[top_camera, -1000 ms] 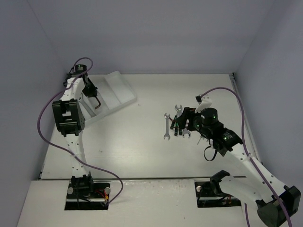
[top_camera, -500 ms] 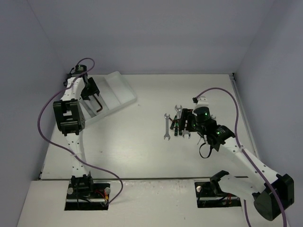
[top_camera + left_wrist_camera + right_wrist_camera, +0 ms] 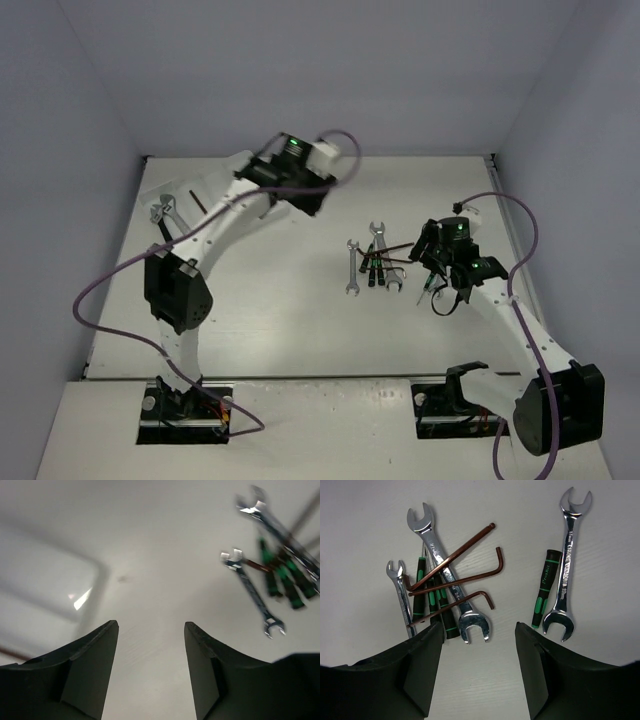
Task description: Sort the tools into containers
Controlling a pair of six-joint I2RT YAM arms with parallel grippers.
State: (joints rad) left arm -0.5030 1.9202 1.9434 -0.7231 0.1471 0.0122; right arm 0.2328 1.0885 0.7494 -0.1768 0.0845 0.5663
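The tools lie in a loose pile (image 3: 375, 262) right of the table's middle. The right wrist view shows silver open-end wrenches (image 3: 447, 572), brown hex keys (image 3: 455, 577) and green-marked black screwdrivers (image 3: 432, 600) crossed over one another. Another wrench (image 3: 567, 565) and screwdriver (image 3: 542, 587) lie apart to their right. My right gripper (image 3: 479, 626) hangs open just short of the pile (image 3: 428, 262), holding nothing. My left gripper (image 3: 150, 625) is open and empty over bare table (image 3: 303, 200), between the white tray (image 3: 60, 575) and the pile (image 3: 272, 575).
The tray (image 3: 180, 195) sits at the far left, largely behind my left arm. An adjustable wrench (image 3: 160, 208) shows in it. Walls close the table in on the left, back and right.
My left gripper opened over the tray, let go of a hex key, then swung right toward the table's middle. My right gripper shifted slightly beside the pile and its jaws narrowed a little.
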